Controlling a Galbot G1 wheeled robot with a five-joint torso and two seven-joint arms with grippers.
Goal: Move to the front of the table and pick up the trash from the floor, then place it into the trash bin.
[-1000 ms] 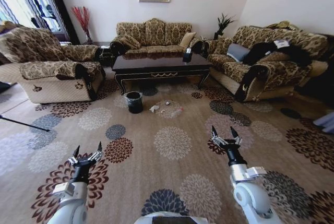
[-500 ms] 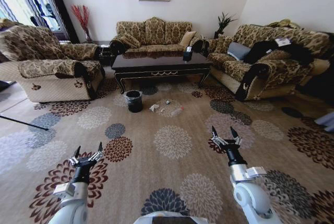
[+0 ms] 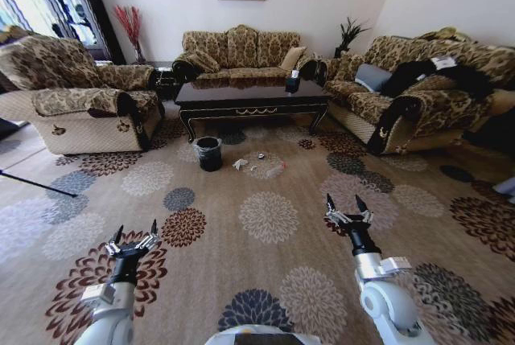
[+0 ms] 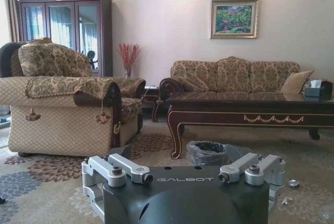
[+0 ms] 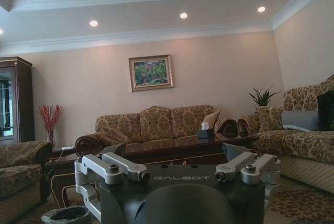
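1. The left end effector (image 3: 134, 236) is held low at the left, over the floor (image 3: 265, 281). Its fingers are spread wide and nothing is held.
2. The bin (image 3: 209, 153) is seen farther ahead, on the floor just in front of the left end of the surface (image 3: 251, 96). It is black, with a clear liner over its rim.
3. The trash (image 3: 240, 165) is seen on the floor to the right of the bin, in front of the surface. A white tissue lies nearest the bin, and small bits (image 3: 261, 156) lie near it, further right.
4. The right end effector (image 3: 347, 205) is held low at the right, over the floor. Its fingers are spread wide too, and nothing is held.
5. The step in hand is judged to be the drive to the surface. The trash is well apart from both end effectors, so nothing can be picked up yet.
6. For the next move, more floor must be crossed until the trash is near. Then one arm must be brought down over the tissue.
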